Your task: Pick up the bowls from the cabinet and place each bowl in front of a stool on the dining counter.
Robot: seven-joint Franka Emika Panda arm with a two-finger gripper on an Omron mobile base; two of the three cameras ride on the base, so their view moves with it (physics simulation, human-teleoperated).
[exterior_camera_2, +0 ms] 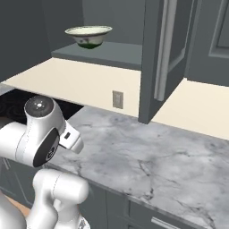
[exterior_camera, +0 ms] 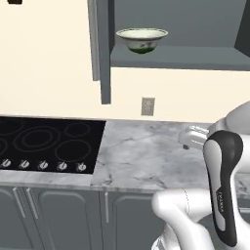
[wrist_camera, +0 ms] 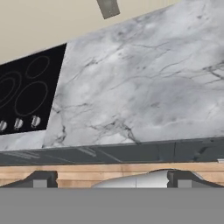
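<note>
Wall cabinet [exterior_camera: 171,29] hangs open above the marble wall countertop [exterior_camera: 146,151]; dark grey door [exterior_camera: 103,49] swung out at its left edge in the left base view, edge-on. From the right base view the other, right-hand door [exterior_camera_2: 163,53] stands out toward the camera, to the right of the shelf. One bowl [exterior_camera: 142,39] sits upright on the grey shelf [exterior_camera: 180,57], near the shelf's left front corner, close to the left door. Pale rim, dark green marks on the outside near the foot. In the right base view the bowl [exterior_camera_2: 88,36] is near the shelf's front edge, touching nothing else. Below it, a grey wall outlet [exterior_camera: 148,106] on the cream wall. Black cooktop [exterior_camera: 44,144] with a row of knobs set into the countertop to the left, well apart from the bowl. Grey panelled base cabinets [exterior_camera: 58,215] under the counter. Arm folded low in front of the counter, far below the shelf. Gripper [wrist_camera: 109,179] looks down over the countertop edge; its two dark fingertips [wrist_camera: 41,179] stand wide apart at the bottom of the hand view, nothing between them. Hand view also takes in the cooktop corner, three knobs, and the outlet at top.
</note>
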